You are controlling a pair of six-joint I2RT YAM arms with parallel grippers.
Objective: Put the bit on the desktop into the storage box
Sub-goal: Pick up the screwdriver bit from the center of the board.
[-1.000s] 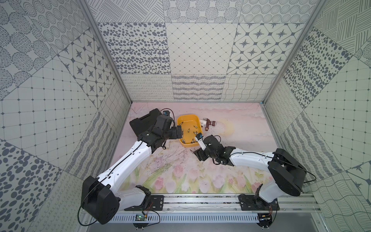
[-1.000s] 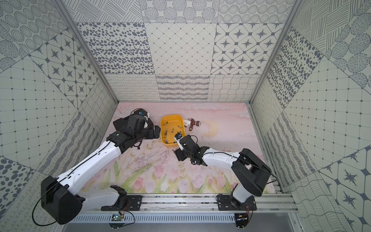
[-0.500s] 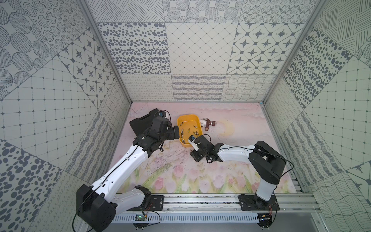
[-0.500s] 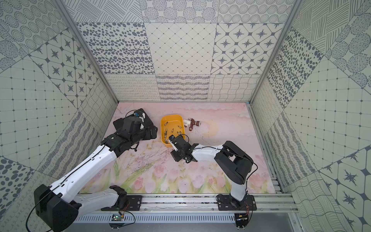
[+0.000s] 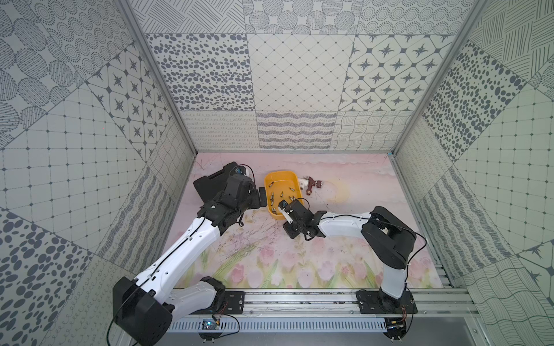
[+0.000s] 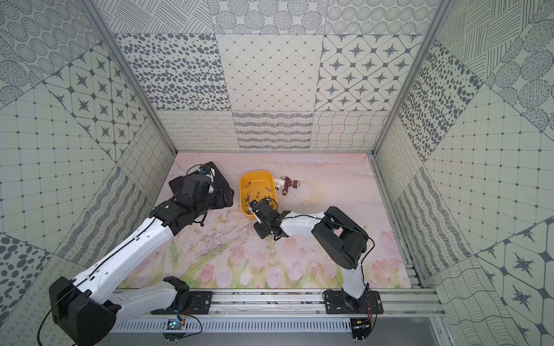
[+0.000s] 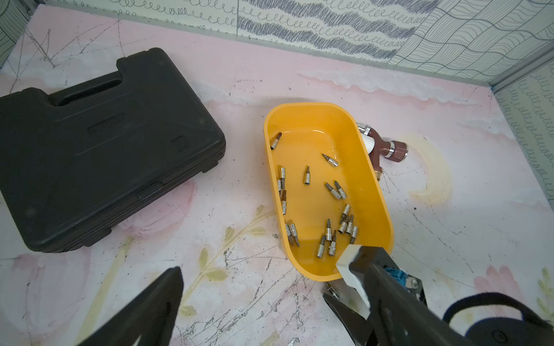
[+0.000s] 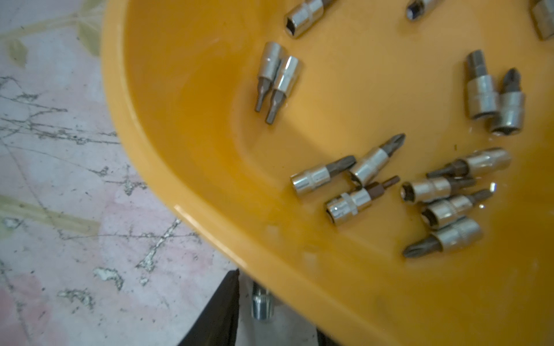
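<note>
Left wrist view shows the only bit [image 7: 331, 291] I can find outside the box [image 7: 311, 271]. It lies on the desktop [image 7: 239, 90], just beside the box's outer wall at the end facing the robot's base; whether it touches that wall I cannot tell. The right gripper [image 5: 284, 213] is down at that spot with its jaws on either side of the bit. In the right wrist view a black finger [image 8: 215, 314] stands close beside the bit, but whether the pads pinch it yet cannot be told. The left gripper [image 5: 260, 196] hangs near the box's left side, jaws wide apart and empty. Many bits [image 7: 329, 236] already lie in the box, so I judge the task near its end and the step in hand to be the grasp. The next move calls for a firm pinch across the small round shank. Then comes a straight lift high enough to clear the rim, a short carry over the wall and a release above the box floor. The box looks light and sits right against the work, so a finger pressing sideways could shove it. The bit could also roll out of a loose pinch.
</note>
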